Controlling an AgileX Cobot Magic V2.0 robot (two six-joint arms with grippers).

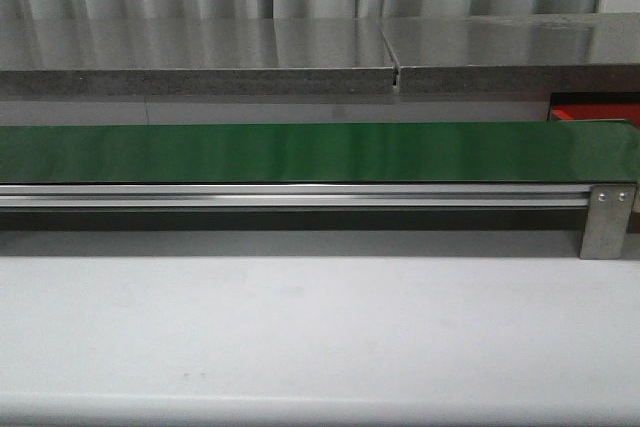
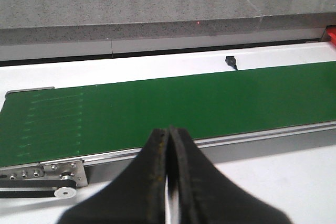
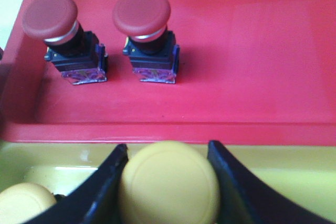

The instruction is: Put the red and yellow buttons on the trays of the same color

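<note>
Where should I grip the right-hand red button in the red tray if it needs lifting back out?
Take that red button by its dark square body below the cap, coming from above with the jaws spanning the flat sides. It stands upright in the red tray, and the domed cap looks likely to slip. The other red button leaves a gap beside it, probably enough for one finger.
</note>
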